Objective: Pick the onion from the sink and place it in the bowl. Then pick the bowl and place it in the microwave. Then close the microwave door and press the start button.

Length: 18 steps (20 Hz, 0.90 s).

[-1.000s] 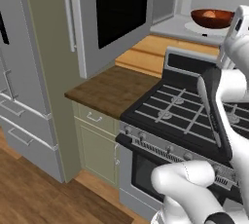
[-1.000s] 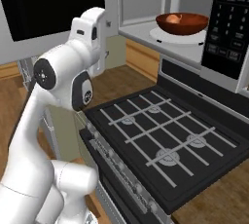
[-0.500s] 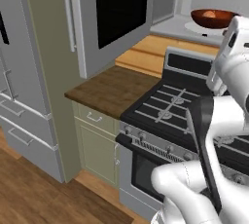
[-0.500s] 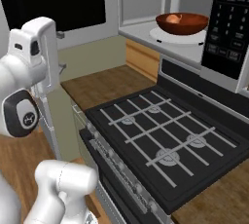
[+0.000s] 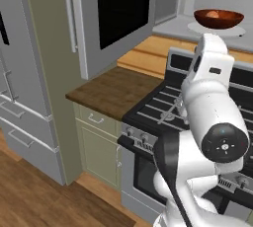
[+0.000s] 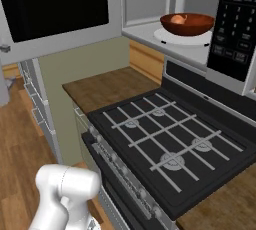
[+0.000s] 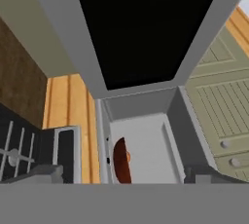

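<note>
The reddish-brown bowl (image 5: 217,18) (image 6: 187,24) rests on the white turntable plate (image 6: 172,36) inside the microwave (image 6: 150,4), with the orange-tan onion (image 5: 213,14) (image 6: 177,19) lying in it. The microwave door (image 5: 121,9) (image 6: 50,4) (image 7: 146,28) hangs wide open to the left, its black glass facing the room. In the hand view my gripper (image 7: 125,175) is open and holds nothing. It looks past the door into the grey cavity, where the bowl (image 7: 121,162) shows edge-on. The sink is out of view.
A black gas stove (image 6: 170,139) sits under the microwave, with a wooden counter (image 5: 113,90) to its left. The microwave's dark control panel (image 6: 237,24) is at the right. A grey fridge (image 5: 24,73) stands at far left. My white arm (image 5: 212,117) rises over the stove front.
The arm has swung left and back from the microwave, leaving most of the right base view and rising large in the left one. Bowl, onion and door have not moved.
</note>
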Available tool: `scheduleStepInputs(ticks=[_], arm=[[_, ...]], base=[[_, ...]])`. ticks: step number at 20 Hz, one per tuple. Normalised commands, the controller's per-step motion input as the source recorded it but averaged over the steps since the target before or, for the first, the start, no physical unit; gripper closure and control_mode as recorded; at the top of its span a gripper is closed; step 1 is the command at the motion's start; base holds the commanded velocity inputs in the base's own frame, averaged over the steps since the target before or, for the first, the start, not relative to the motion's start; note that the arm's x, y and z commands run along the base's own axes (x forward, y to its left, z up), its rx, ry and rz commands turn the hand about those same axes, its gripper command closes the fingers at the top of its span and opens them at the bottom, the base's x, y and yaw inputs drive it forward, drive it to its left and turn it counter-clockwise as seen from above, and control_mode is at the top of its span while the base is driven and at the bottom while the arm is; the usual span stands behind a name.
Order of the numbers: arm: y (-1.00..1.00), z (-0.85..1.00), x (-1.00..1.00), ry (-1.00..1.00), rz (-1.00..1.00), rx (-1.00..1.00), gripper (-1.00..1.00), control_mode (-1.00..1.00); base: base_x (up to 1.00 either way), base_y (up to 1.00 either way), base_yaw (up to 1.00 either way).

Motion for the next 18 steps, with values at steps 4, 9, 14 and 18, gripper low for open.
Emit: scheduleStepInputs(ticks=[4, 9, 14, 18], arm=[[0.84, -0.09, -0.47, 0.01, 0.00, 0.00, -1.00, -1.00], [0.62, -0.35, -0.13, 0.00, 0.00, 0.00, -1.00, -1.00], [0.68, -0.67, 0.00, -0.14, 0.00, 0.00, -1.00, -1.00], [0.81, -0.52, 0.34, -0.08, -0.03, 0.00, -1.00, -1.00]], base=[[0.00, 0.00, 0.00], [0.00, 0.00, 0.00], [0.00, 0.00, 0.00], [0.00, 0.00, 0.00]])
